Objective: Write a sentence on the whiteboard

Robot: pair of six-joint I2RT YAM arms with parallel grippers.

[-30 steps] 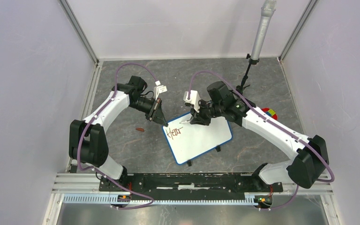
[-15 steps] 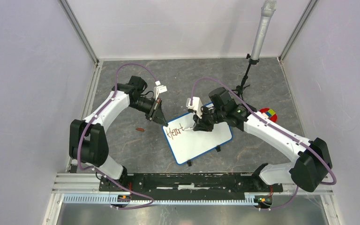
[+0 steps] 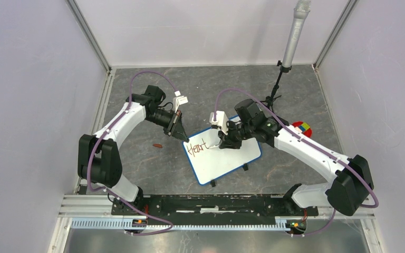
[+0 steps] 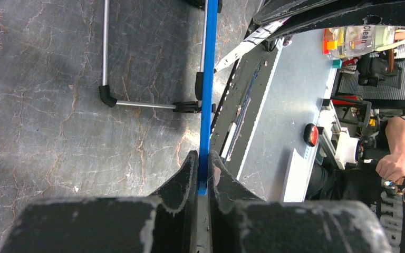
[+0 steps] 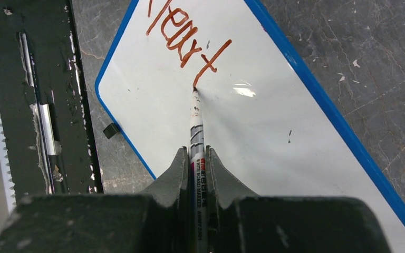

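Top view: the board (image 3: 227, 161) sits mid-table, skewed, with your left gripper (image 3: 181, 135) at its 10 o'clock corner and your right gripper (image 3: 224, 143) over its 12 o'clock edge. You can't read either grip from up there. The left wrist view settles one: the jaws are pressed together on the board's blue frame, seen edge-on. The right wrist view settles the other: the jaws pinch a marker (image 5: 195, 124) by its barrel, tip down at 12 o'clock, touching the board at the foot of the t's long stroke. In the top view that marker is only a sliver. The sentence (image 5: 182, 37) reads "Heart" so far, in red-brown. It is sharp in the right wrist view, small but legible from the top near the board's 9 o'clock end, and hidden in the left wrist view. Only the left wrist view shows the metal leg (image 4: 137, 104) under the board, and past the table a red button (image 4: 311, 135) and a person's hand (image 4: 394, 164) at 3 o'clock. Only the top view shows a small reddish bit (image 3: 157, 145) on the table at the board's 9 o'clock, a coloured cube (image 3: 303, 127) at its 2 o'clock beside your right arm, and a mic stand (image 3: 293, 39) far at 1 o'clock.
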